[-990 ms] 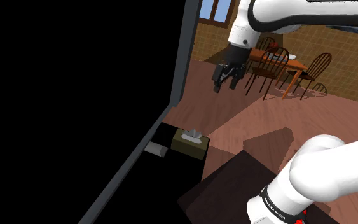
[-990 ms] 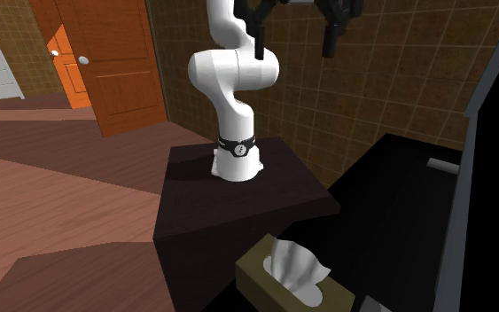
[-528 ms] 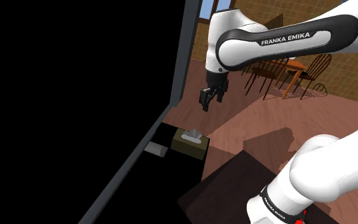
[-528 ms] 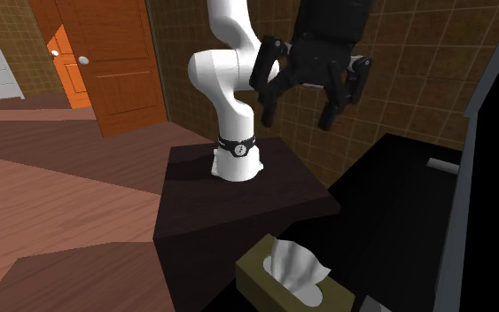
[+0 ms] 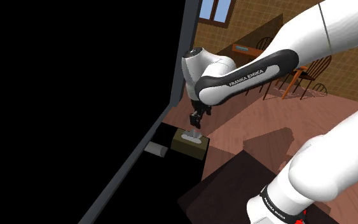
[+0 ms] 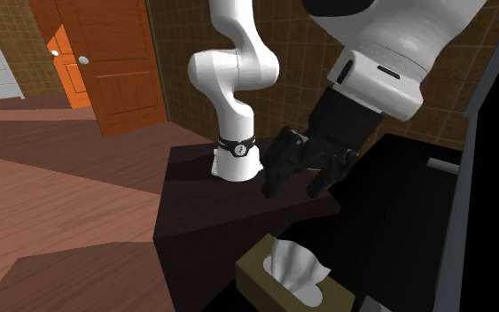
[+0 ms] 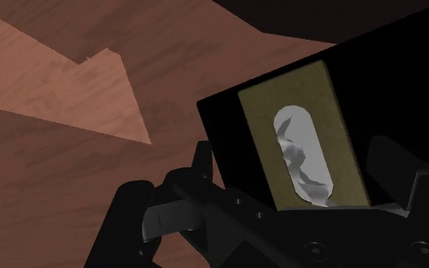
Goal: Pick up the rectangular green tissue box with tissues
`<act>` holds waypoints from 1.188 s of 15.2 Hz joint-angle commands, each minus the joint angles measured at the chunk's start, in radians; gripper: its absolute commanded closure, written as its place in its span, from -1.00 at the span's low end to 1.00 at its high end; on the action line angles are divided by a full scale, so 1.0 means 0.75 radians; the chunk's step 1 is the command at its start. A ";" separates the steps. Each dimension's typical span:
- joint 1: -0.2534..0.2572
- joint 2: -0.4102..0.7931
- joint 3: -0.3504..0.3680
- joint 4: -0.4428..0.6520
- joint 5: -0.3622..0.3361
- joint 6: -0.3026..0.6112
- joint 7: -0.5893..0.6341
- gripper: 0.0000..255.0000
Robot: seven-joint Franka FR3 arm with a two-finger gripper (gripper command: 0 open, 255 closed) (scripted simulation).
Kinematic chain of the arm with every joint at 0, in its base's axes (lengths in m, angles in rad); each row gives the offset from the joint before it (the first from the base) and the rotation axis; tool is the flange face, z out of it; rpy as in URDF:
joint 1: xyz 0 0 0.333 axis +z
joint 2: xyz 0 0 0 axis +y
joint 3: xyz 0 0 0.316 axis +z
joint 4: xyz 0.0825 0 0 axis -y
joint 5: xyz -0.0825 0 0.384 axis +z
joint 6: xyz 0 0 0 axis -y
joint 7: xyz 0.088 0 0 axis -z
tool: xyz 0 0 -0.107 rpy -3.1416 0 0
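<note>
Gripper (image 6: 292,184) open, fingers (image 6: 271,184) well apart, nothing in it; we see it hanging over the tissue box (image 6: 263,273).
We read the box as olive-green, with a white tissue (image 6: 293,266) sticking up through the oval slot in its top. It lies flat on a black surface (image 6: 398,204), close to that surface's edge along the wood floor (image 7: 52,175) and near its corner beside the stand (image 6: 238,199). In the wrist view the box top shows between the two fingers, touched by neither. In the shoulder view the gripper sits just above the tissue, apart from it as far as we can tell. A small grey piece (image 5: 155,150) lies just beside the box on the same black surface.
</note>
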 commanded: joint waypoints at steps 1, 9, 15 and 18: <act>-0.011 0.108 0.025 0.009 -0.118 0.038 0.057 -1.00; -0.020 0.363 0.032 0.030 -0.381 0.126 0.226 -1.00; -0.020 0.428 0.024 0.032 -0.428 0.170 0.279 1.00; -0.021 0.428 0.024 0.032 -0.428 0.169 0.278 1.00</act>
